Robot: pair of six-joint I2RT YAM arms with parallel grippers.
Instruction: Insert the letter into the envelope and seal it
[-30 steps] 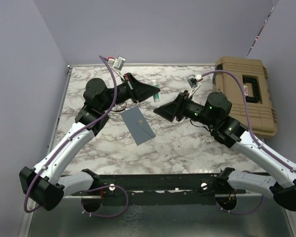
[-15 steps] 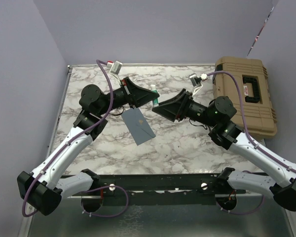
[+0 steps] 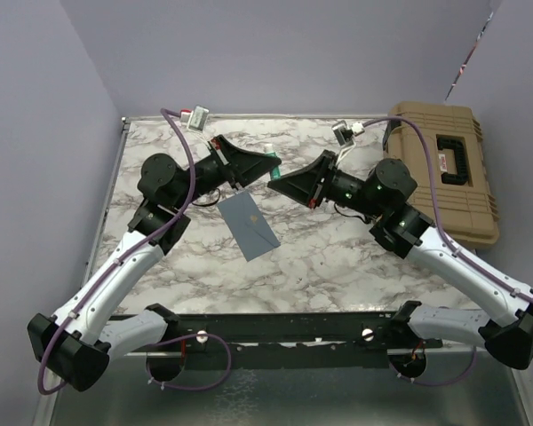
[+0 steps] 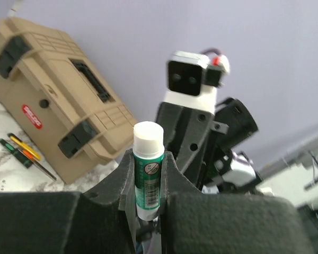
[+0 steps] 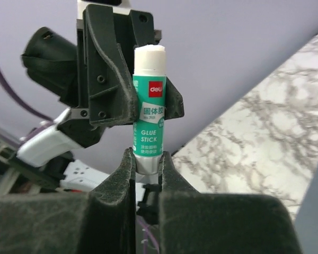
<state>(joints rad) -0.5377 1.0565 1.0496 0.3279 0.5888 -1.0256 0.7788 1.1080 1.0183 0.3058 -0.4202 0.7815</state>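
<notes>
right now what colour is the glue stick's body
The glue stick is teal green with white lettering; clearest in the right wrist view.

- Plain lilac-painted walls [image 3: 275, 53] close in the back and both sides.
- A white surface [image 3: 338, 257] with grey marble veining fills the middle.
- A tan hard plastic case [image 3: 480, 191] with a black handle sits at its right edge.
- Lighting is even and soft.
</notes>
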